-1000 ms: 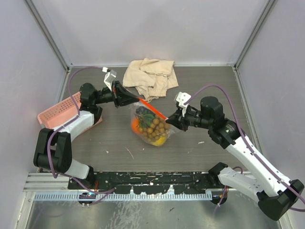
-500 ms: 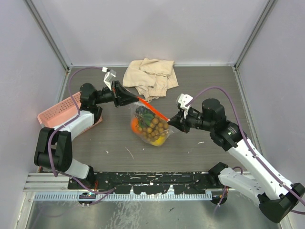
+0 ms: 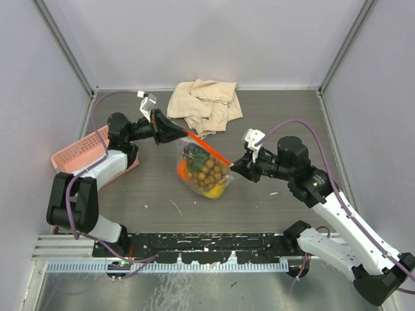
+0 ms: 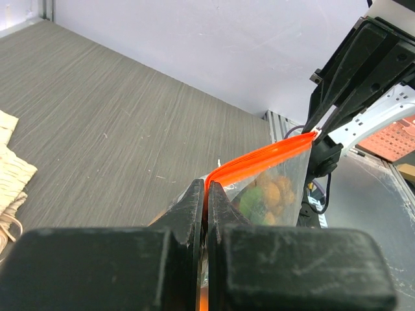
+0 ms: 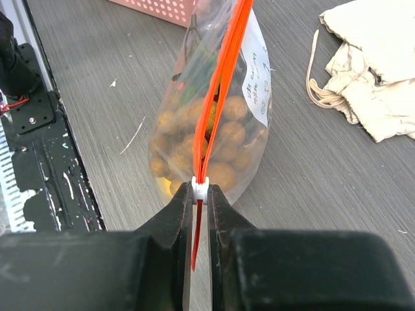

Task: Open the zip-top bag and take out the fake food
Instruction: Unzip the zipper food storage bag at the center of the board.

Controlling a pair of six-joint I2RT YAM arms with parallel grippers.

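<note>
The clear zip-top bag (image 3: 206, 170) hangs between both grippers, its orange-red zip strip (image 3: 209, 148) stretched taut. Inside it the fake food (image 3: 209, 173) shows: tan-brown berries, green leaves, dark grapes, orange fruit and a yellow piece at the bottom. My left gripper (image 3: 187, 135) is shut on the strip's left end; the strip also shows in the left wrist view (image 4: 259, 160). My right gripper (image 3: 233, 163) is shut on the white slider (image 5: 200, 190) at the strip's right end. In the right wrist view the bag (image 5: 214, 129) holds the berries.
A beige cloth (image 3: 204, 103) lies at the back of the table, also in the right wrist view (image 5: 369, 71). A pink mesh basket (image 3: 84, 152) stands at the left edge by the left arm. Grey walls enclose the table on three sides.
My right gripper has drawn the slider slightly to the right along the strip. The left gripper holds still and the bag hangs as before.
</note>
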